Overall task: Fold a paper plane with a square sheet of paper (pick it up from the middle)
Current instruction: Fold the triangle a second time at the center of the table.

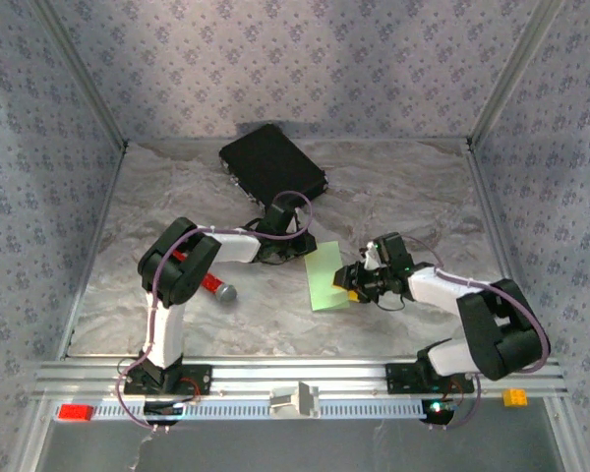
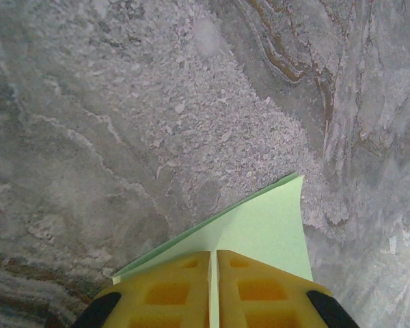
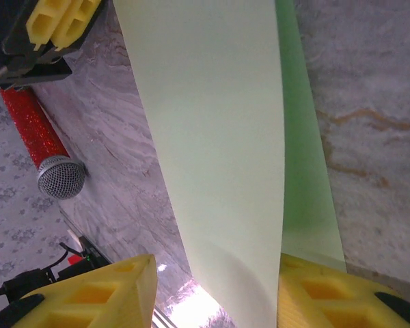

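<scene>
Marble table, paper within right hand

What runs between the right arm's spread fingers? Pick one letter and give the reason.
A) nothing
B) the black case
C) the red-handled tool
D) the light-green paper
D: in the right wrist view the light-green paper passes between the right arm's fingers, which stand apart. The red-handled tool lies off to one side on the table, and the black case sits at the far end.
</scene>
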Motion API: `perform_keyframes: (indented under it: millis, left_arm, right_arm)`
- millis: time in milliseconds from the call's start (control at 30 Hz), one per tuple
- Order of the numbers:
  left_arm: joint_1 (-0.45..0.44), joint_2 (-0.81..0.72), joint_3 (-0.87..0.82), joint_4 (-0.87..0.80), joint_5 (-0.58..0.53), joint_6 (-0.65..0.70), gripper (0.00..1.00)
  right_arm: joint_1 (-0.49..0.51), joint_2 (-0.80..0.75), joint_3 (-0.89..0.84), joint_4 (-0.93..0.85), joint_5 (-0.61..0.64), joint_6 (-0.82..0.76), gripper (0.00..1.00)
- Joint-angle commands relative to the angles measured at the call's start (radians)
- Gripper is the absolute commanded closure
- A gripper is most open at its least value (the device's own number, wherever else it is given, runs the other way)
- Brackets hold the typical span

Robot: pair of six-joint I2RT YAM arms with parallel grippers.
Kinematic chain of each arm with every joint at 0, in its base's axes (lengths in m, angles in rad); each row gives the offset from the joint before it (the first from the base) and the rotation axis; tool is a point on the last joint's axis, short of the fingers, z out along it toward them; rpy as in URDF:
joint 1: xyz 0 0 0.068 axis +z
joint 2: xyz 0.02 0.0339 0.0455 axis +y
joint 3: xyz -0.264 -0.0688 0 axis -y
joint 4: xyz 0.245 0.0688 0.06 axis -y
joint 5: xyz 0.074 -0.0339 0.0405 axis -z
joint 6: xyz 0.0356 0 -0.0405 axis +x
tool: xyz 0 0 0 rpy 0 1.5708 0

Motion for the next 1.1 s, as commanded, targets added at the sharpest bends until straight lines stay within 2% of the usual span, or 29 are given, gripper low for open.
perform_keyframes:
  millis: [0, 100, 400, 533, 600, 700, 767, 867, 1067]
  left_arm:
    - [-0.009, 0.031, -0.018, -0.107, 0.012, 0.002, 0.89]
    - [-0.008, 0.029, -0.016, -0.107, 0.015, 0.002, 0.89]
    - [-0.011, 0.022, -0.020, -0.072, 0.030, 0.005, 0.86]
    - [-0.015, 0.016, -0.011, -0.058, 0.041, 0.007, 0.83]
    - [-0.015, 0.006, -0.002, -0.059, 0.045, 0.008, 0.80]
    - [-0.017, -0.029, 0.010, -0.061, 0.045, 0.020, 0.70]
    - [-0.019, -0.060, 0.018, -0.061, 0.046, 0.029, 0.56]
    - [-0.025, -0.111, 0.022, -0.060, 0.048, 0.045, 0.43]
    - [-0.038, -0.232, -0.027, -0.072, -0.005, 0.088, 0.39]
  right_arm:
    - [-0.014, 0.036, 0.023, 0.069, -0.053, 0.006, 0.55]
    - [-0.029, 0.059, 0.020, 0.099, -0.071, 0.002, 0.56]
    - [-0.062, 0.103, 0.022, 0.135, -0.114, -0.061, 0.70]
    - [-0.074, 0.114, 0.026, 0.134, -0.115, -0.080, 0.78]
    - [-0.082, 0.122, 0.024, 0.132, -0.112, -0.082, 0.85]
    - [-0.090, 0.126, 0.013, 0.149, -0.108, -0.072, 0.91]
    - [-0.089, 0.125, 0.002, 0.172, -0.096, -0.047, 0.94]
    - [-0.087, 0.101, -0.031, 0.213, -0.025, 0.019, 0.98]
    - [-0.086, 0.036, -0.099, 0.311, 0.072, 0.173, 0.98]
